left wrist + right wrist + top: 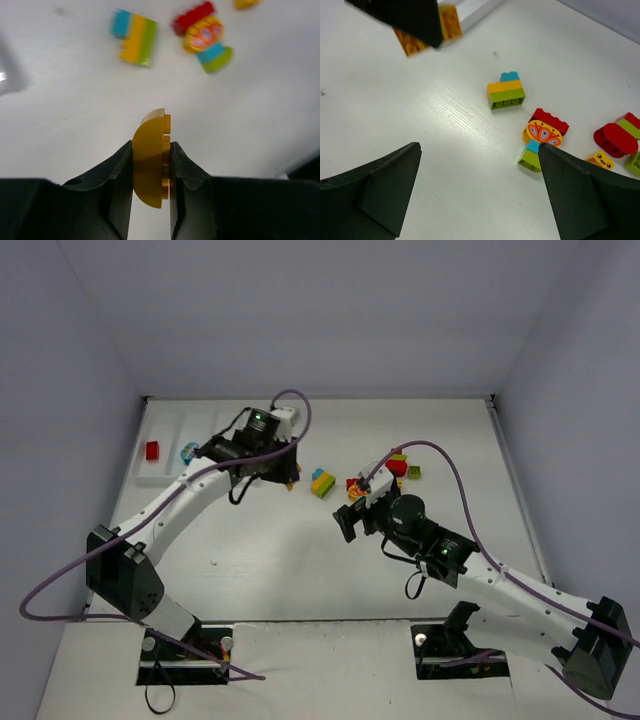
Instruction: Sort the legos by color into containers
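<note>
Left end effector (290,478) near tray (170,430); red brick (152,450) inside

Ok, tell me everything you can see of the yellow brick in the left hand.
The yellow brick is glossy orange-yellow plastic, rounded in outline, with studs on one flat face. It stands on edge, clamped between the left hand's black fingers, its rounded top poking past their tips. It appears lifted clear of the white table; only the fingers touch it.

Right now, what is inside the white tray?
A red brick lies in the tray, with a cyan-blue piece to its right. The left arm covers the tray's right part, so anything there is hidden.
</note>
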